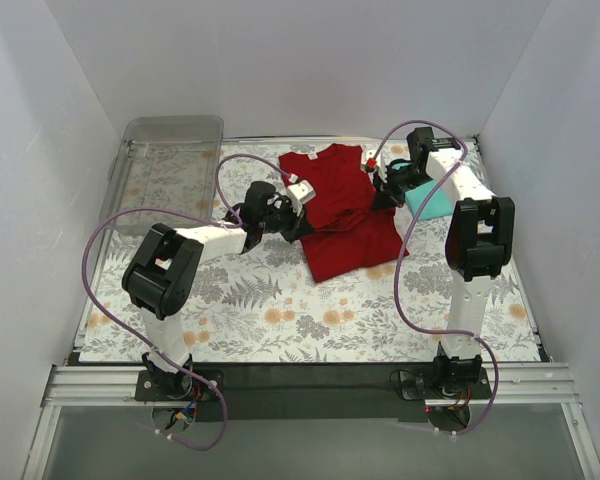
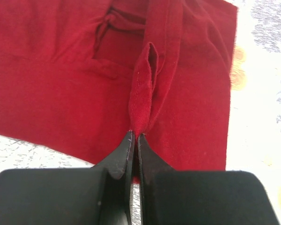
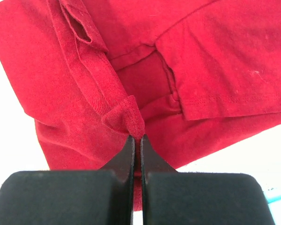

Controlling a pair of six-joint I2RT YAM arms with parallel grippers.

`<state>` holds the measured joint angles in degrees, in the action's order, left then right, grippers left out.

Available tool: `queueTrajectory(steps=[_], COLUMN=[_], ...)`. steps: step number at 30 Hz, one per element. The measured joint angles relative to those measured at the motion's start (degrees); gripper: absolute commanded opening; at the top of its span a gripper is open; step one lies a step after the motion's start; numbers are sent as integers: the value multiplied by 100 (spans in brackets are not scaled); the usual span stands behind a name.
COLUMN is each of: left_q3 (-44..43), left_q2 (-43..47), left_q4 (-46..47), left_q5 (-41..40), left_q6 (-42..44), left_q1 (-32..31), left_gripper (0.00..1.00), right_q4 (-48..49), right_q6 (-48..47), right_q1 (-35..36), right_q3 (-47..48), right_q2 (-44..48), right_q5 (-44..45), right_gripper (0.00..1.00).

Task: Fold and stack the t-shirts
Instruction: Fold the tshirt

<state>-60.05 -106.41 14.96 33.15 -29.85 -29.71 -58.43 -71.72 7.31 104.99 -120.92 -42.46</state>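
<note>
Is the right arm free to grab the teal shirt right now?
Probably not yet: the right gripper is shut on the red shirt. The teal shirt lies just beside it, partly hidden.

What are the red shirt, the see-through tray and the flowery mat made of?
Dark red t-shirt: soft matte knit cloth, likely cotton; it creases and has stitched hems. Tray: clear, slightly glossy rigid plastic; the pattern beneath shows through it. Floral mat: flat printed sheet, fabric or vinyl, cannot tell which.
</note>
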Motion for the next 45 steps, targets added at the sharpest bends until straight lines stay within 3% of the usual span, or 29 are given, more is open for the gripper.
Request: queueTrajectory(steps=[45], left_q3=[-1648], left_q2=[-1440], left_q4=[-203], left_q5=[-57], left_q6=[-175], left_q1=[417], left_gripper=[0], right_q4=[1069], right_q6=[1878], right_q1=[173], right_q3=[1106], right_q2=[-1047], right_q5=[656], right_gripper=[3])
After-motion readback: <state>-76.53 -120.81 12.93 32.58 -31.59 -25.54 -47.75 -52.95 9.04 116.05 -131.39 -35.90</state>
